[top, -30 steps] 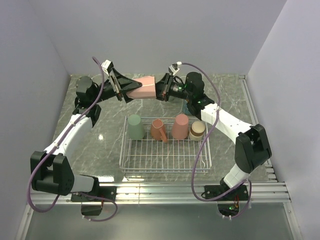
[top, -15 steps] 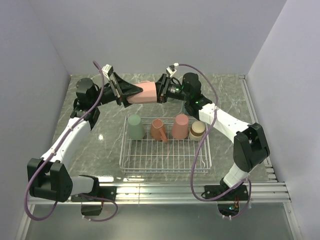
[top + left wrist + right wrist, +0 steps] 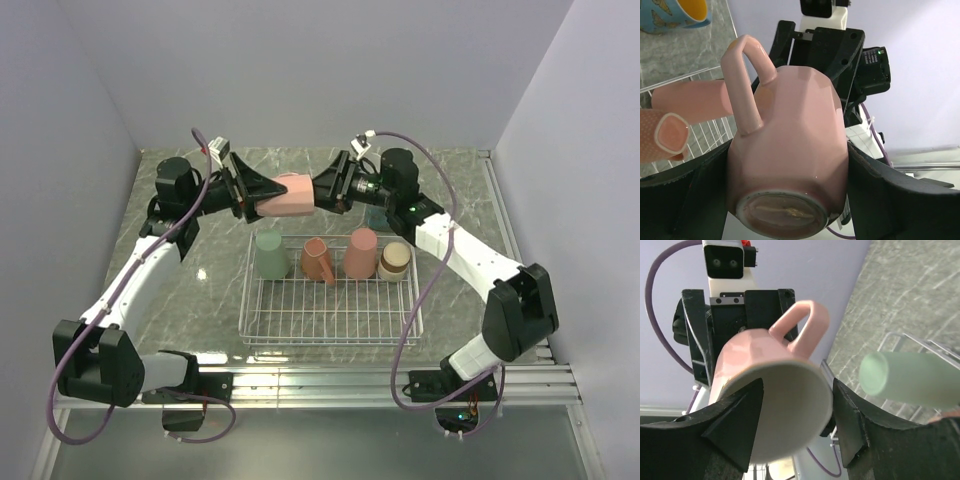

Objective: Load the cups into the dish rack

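Left gripper (image 3: 266,193) clamps the pink mug (image 3: 290,196) by its base, midair. Right gripper (image 3: 320,190) straddles the rim; it's no longer gripping. Confirm left clamp before right backs away.

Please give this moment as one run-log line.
pink mug: mid-air | left gripper: jaws clamp its base | right gripper: jaws flank its rim, grip released | dish rack: cups along far side

top view looks down from above and behind the arm bases (image 3: 185,378) over the whole surface (image 3: 215,300). the wrist views sit close, facing each other; all three share the pink mug (image 3: 290,196).
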Available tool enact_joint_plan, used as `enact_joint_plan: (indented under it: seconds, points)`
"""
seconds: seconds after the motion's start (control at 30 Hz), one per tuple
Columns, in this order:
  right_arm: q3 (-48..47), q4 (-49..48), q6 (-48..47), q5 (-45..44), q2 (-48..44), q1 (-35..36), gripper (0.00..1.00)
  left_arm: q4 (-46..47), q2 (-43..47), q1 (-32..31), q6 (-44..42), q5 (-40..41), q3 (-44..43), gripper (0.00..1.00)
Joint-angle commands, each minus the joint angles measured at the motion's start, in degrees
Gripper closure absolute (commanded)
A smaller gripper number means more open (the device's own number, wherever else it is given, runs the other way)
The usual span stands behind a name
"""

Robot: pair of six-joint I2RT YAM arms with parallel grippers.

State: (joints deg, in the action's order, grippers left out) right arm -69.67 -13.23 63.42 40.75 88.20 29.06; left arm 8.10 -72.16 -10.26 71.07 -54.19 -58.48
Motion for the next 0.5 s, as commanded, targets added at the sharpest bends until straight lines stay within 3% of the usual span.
enact_joint_plan:
  seconds: [0.0,0.13,0.17,0.3,0.47]
  points:
    - [0.67,-0.22,-3.03,0.03,-5.93,-1.55,0.36,-0.36,2.02,1.12,-2.86,1.2,-2.78,1.0]
    - [2.6,3.9,-5.75,-0.85,-8.66,-2.86,0.36,-7.81,2.11,1.65,-8.21,2.85,-5.76,1.0]
    - [2.78,5.22,-6.72,-1.72,-9.18,-3.48,0.36,-14.36,2.11,1.65,-12.58,3.74,-6.81,1.0]
    - [4.53,11.29,-11.2,-3.31,-13.13,-5.32,0.36,-25.11,2.55,1.74,-21.04,6.64,-10.86,1.0]
    - [7.7,12.79,-12.27,-3.31,-16.48,-8.23,0.36,-34.28,4.66,1.74,-29.56,10.5,-12.36,1.0]
